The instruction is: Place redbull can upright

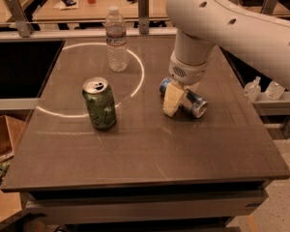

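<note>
The redbull can [195, 103], slim with blue and silver panels, lies on its side on the dark table [150, 149], right of centre. Its silver end points to the front right. My gripper [180, 102] hangs from the white arm [232, 23] and straddles the can's middle. The near cream finger [171, 100] is against the can's front side, and the far finger [194, 86] shows just behind it. The jaws are closing on the can, which still rests on the table.
An upright green can [99, 103] stands left of centre. A clear water bottle [116, 38] stands at the back. A white ring [87, 81] is marked on the tabletop. Small bottles [263, 88] sit on a shelf to the right. A black panel [19, 69] is on the left.
</note>
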Controlling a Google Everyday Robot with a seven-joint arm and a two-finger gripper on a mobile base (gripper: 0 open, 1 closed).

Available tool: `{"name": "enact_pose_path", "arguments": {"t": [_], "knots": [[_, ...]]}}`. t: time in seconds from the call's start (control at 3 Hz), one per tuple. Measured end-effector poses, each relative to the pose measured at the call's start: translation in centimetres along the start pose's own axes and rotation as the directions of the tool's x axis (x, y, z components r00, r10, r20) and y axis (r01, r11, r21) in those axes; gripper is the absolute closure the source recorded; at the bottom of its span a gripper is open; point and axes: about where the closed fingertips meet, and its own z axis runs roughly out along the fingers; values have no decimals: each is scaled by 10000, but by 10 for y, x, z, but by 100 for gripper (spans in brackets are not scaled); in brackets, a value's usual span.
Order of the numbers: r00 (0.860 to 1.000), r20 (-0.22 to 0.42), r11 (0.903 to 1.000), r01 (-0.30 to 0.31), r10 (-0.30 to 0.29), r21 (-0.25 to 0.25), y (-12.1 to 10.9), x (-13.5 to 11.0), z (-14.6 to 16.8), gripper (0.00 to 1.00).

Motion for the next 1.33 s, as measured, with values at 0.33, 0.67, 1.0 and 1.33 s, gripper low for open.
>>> {"name": "enact_pose_path", "arguments": {"t": [0.33, 0.67, 1.0, 1.33], "knots": [[9998, -132, 9999, 122, -123, -67, 1, -2, 0, 64], [9998, -132, 9999, 126, -127, -66, 1, -2, -4, 88], [9915, 1033, 9969, 783, -786, 71, 7, -8, -25, 100], [9247, 3471, 9873, 1565, -1563, 279, 16, -16, -73, 100]]}}
